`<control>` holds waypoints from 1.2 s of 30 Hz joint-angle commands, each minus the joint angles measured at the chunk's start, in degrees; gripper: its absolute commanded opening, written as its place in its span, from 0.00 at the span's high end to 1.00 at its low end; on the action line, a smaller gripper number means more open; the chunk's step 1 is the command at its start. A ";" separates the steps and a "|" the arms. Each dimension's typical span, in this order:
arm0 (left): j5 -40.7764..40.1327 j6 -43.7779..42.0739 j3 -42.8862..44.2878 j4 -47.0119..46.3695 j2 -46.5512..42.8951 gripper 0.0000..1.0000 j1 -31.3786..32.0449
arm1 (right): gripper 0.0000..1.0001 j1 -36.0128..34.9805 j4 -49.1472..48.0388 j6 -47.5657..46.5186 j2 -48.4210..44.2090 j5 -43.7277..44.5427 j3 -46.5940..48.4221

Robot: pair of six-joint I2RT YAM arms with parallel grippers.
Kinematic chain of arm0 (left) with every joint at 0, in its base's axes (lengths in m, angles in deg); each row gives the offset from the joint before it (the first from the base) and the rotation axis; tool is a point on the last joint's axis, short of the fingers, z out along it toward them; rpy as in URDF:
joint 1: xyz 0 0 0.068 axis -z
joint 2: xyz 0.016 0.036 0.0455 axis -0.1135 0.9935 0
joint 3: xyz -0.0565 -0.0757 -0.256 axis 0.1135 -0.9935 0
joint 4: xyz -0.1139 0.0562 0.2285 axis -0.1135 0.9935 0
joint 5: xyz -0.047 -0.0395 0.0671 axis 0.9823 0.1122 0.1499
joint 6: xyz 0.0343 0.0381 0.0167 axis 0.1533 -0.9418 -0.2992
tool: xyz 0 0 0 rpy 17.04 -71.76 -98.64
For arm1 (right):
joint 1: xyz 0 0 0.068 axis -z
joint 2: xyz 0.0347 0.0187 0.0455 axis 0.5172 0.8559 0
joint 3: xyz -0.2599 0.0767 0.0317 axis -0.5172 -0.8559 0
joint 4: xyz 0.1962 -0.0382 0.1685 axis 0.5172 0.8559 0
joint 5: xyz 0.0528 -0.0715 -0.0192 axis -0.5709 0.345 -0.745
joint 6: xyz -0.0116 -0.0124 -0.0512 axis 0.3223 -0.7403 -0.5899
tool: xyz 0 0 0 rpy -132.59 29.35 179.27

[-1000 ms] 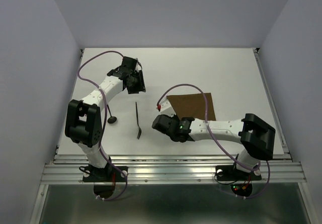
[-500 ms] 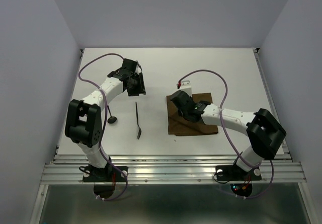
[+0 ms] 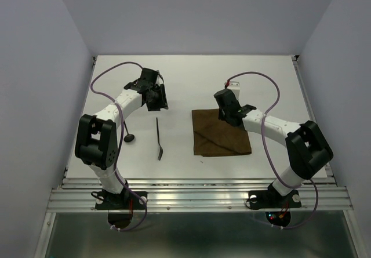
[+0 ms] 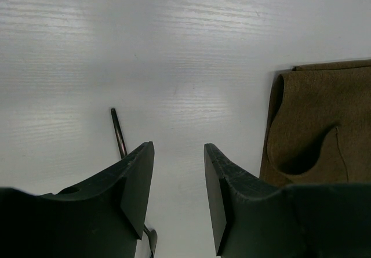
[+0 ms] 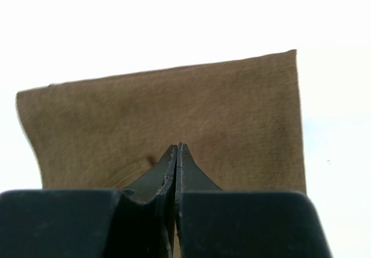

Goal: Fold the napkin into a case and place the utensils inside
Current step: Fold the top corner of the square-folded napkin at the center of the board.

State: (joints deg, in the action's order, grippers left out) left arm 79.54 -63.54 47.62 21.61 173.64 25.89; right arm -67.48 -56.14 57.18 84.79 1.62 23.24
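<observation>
The dark brown napkin (image 3: 223,137) lies flat right of centre, with a crease across it; the left wrist view catches its edge (image 4: 324,119). My right gripper (image 3: 231,114) hovers over its far edge, jaws shut (image 5: 177,149) with nothing visible between them and the cloth (image 5: 174,101) spread out ahead. The long slender utensil (image 3: 158,137) lies left of the napkin. A shorter utensil with a round head (image 3: 129,137) rests beside my left arm, its handle partly hidden. My left gripper (image 3: 157,98) hangs open (image 4: 178,148) just beyond the long utensil's handle (image 4: 118,131).
The white table (image 3: 191,78) is walled by grey panels left, right and behind. A metal rail (image 3: 197,197) runs along the near edge by the arm bases. Purple cables loop above both arms.
My right arm swung from the napkin's near left corner up across the cloth to its far edge, uncovering the whole napkin. The left arm and both utensils stayed put.
</observation>
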 commanded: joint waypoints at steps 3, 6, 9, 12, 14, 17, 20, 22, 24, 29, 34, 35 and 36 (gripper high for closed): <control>0.49 -1.14 -0.39 -0.28 -1.49 0.49 -0.13 | 0.99 3.90 -3.15 0.09 1.75 -2.11 0.87; 0.23 -1.40 -0.13 0.07 -1.58 0.49 -0.13 | 0.99 4.52 -4.19 -2.54 1.31 -8.51 1.14; 0.22 -1.41 -0.04 0.07 -1.49 0.49 -0.13 | 0.88 4.52 -4.20 -4.65 0.69 -15.46 0.87; 0.75 -1.32 0.04 0.07 -1.14 0.49 -0.22 | 0.72 4.52 -4.20 -5.18 1.13 -20.12 0.69; 0.93 -1.23 -0.04 -0.10 -0.97 0.49 -0.04 | 0.63 5.04 -4.20 -5.27 1.83 -23.11 0.52; 0.93 -1.23 0.05 -0.02 -1.05 0.49 -0.04 | 0.52 5.57 -4.20 -5.45 3.59 -26.02 0.17; 0.75 -1.32 0.05 0.16 -1.14 0.49 -0.04 | 0.48 5.58 -4.29 -5.71 4.91 -28.39 0.08; 0.58 -1.32 -0.04 0.16 -1.32 0.49 -0.04 | 0.48 6.10 -4.29 -6.06 5.35 -29.19 0.25; 0.58 -1.32 -0.13 0.16 -1.23 0.49 -0.04 | 0.48 6.10 -4.20 -6.41 6.49 -31.56 0.78; 0.58 -1.23 -0.48 0.07 -1.32 0.49 -0.04 | 0.51 6.10 -4.29 -6.15 7.99 -31.39 0.69; 0.31 -1.32 -0.66 0.07 -1.23 0.49 -0.04 | 0.54 6.10 -4.20 -6.24 8.43 -31.03 0.43; 0.31 -1.23 -0.66 0.07 -1.23 0.49 -0.04 | 0.54 6.10 -4.20 -6.15 8.52 -30.86 0.34; 0.40 -1.23 -0.66 -0.01 -1.14 0.49 -0.04 | 0.54 6.10 -4.20 -6.15 8.78 -30.68 0.25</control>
State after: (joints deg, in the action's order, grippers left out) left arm 79.89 -63.95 47.62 21.64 173.64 25.89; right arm -61.80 -58.50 51.74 92.92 -28.54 23.26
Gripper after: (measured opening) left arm 0.509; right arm 0.458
